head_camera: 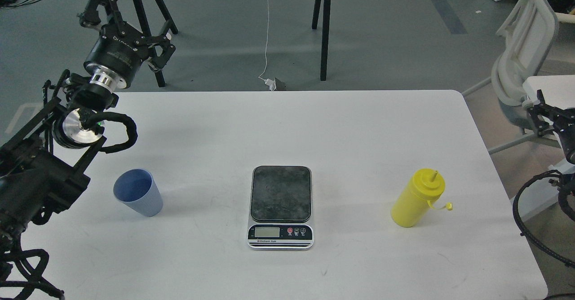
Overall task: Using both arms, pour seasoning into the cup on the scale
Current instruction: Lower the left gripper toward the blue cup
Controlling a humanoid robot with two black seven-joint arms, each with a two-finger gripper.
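The light-blue ribbed cup stands upright on the white table, left of the scale, whose dark platform is bare. Right of the scale stands the yellow seasoning bottle, nozzle up, its small tethered cap hanging off to the side. My left gripper is raised above the table's far-left corner, well behind the cup, open and holding nothing. At the right edge of the view, my right gripper is small and dark, off the table and behind the bottle; its fingers cannot be told apart.
A white office chair stands beyond the table's right side. Behind the table is a black trestle stand, with a white cable and plug on the grey floor. My left arm's thick links overhang the table's left edge.
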